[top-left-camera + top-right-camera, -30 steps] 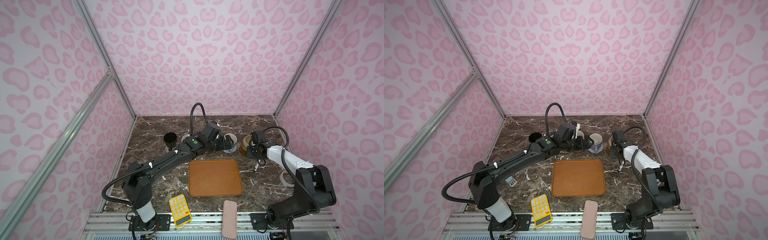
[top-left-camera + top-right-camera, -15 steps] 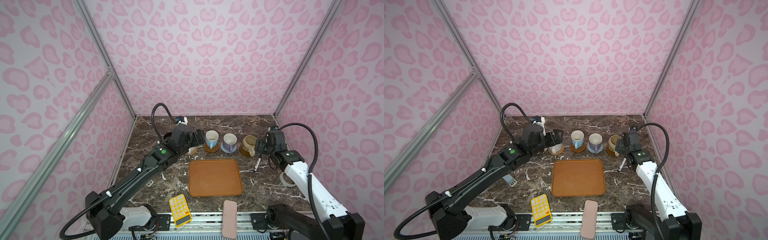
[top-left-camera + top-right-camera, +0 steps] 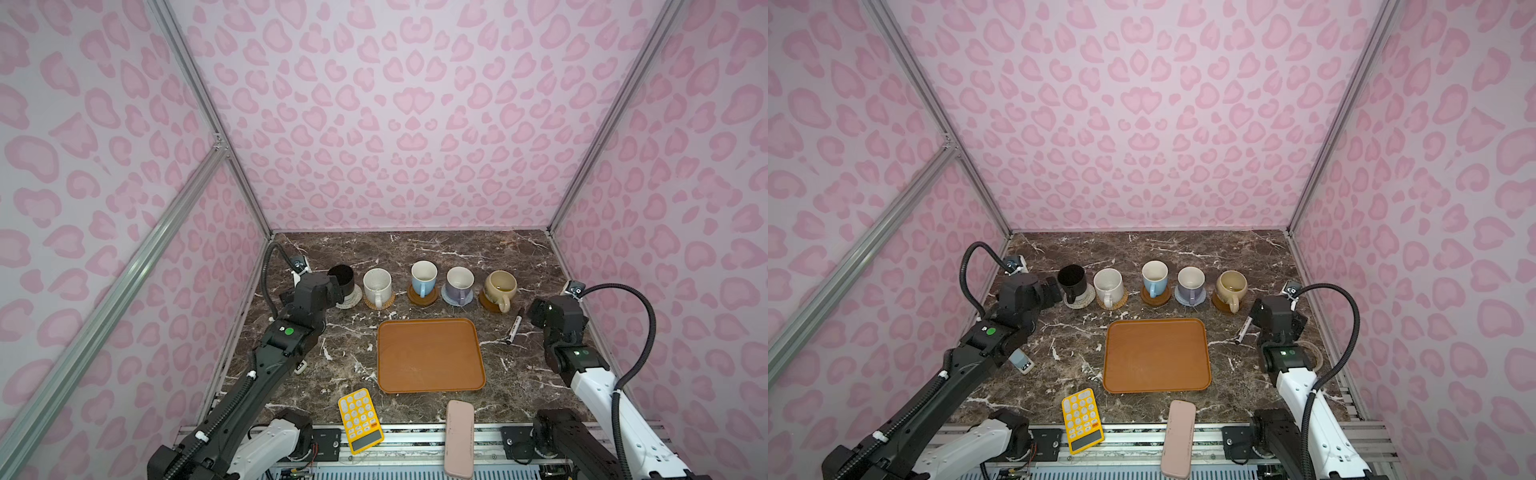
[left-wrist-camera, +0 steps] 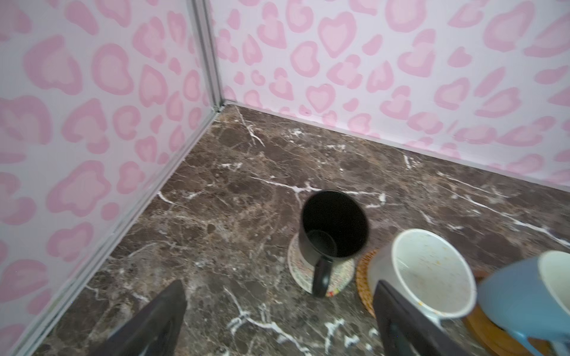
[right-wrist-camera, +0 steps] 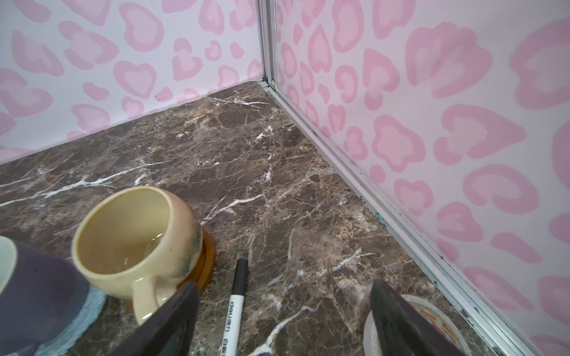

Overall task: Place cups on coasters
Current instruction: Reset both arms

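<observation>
A dark brown, white-veined marble tabletop [image 3: 415, 249] floors a booth of pink heart-spotted walls [image 3: 407, 124] framed by aluminium posts [image 3: 220, 143]. Beyond the orange-brown rectangular tray [image 3: 430, 355], five mugs stand in a row, each on its own round coaster [image 3: 423, 299]: black mug [image 3: 341, 279], speckled white mug [image 3: 377, 284], light-blue mug [image 3: 424, 277], lavender mug [image 3: 459, 282] and rounder beige mug [image 3: 500, 287]. The left gripper [image 4: 279, 286] hangs near the black mug and the right gripper [image 5: 283, 285] near the beige mug, both with jaws wide apart and empty.

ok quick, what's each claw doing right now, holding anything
left claw: open, holding nothing
right claw: open, holding nothing
</observation>
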### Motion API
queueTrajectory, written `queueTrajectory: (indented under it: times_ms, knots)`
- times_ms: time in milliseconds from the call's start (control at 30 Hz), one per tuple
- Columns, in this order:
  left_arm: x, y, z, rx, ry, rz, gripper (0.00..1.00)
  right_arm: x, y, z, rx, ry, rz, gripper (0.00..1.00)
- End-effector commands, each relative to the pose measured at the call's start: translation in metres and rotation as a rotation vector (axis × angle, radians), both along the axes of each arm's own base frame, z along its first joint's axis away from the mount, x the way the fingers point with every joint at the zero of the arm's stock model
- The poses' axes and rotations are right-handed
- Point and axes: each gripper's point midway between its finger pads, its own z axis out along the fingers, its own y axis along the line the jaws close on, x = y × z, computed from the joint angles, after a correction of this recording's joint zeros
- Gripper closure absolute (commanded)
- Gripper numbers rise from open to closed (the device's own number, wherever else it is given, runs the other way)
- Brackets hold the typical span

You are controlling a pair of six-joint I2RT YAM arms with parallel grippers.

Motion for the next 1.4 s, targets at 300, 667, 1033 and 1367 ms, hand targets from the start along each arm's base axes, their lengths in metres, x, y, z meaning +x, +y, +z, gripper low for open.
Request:
queueTrajectory:
  times_ms: [300,667,1033,1367]
  knots:
    - [0.005,0.041,-0.009,0.179,-0.272,0.1,0.02,0.012,-0.016,-0.02,-0.017,-0.107,-0.027,0.14]
    - [0.021,0.037,-0.062,0.17,-0.228,-0.031,0.04,0.042,0.012,-0.034,-0.097,-0.105,0.167,0.15]
    - [0.034,0.052,-0.095,0.118,-0.251,-0.048,0.04,0.067,0.037,-0.031,-0.192,-0.175,0.267,0.13]
    - [0.059,0.037,-0.119,0.065,-0.17,-0.213,0.04,0.083,0.024,-0.058,-0.133,-0.188,0.231,0.11]
